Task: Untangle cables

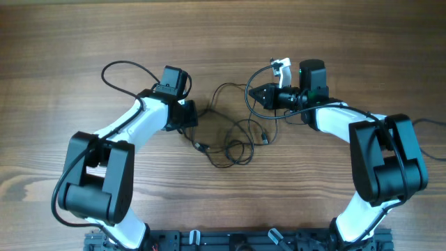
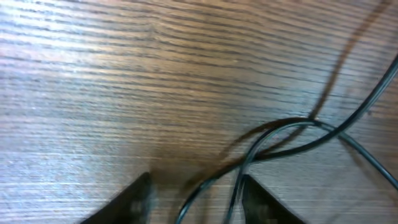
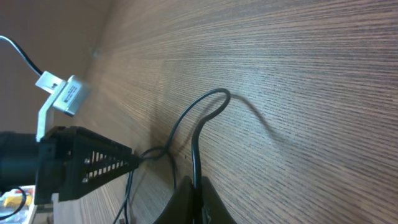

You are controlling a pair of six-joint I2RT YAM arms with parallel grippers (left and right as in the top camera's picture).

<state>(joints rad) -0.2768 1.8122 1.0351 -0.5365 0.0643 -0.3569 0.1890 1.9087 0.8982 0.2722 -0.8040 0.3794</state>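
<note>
The cables (image 1: 233,136), thin black cords, lie in a loose tangle on the wooden table between my two arms. My left gripper (image 1: 191,115) is low at the tangle's left side. In the left wrist view its jaws (image 2: 196,202) stand apart with two cable strands (image 2: 292,127) running between the fingers; neither strand is pinched. My right gripper (image 1: 252,95) is at the tangle's upper right. In the right wrist view it (image 3: 198,199) is shut on one cable (image 3: 208,99), which rises from the jaws into a small loop over the table.
The wooden table (image 1: 70,42) fills the view. A thicker arm cable (image 1: 122,70) loops out behind the left arm. My left gripper with its white camera mount sits at the left of the right wrist view, beside more strands.
</note>
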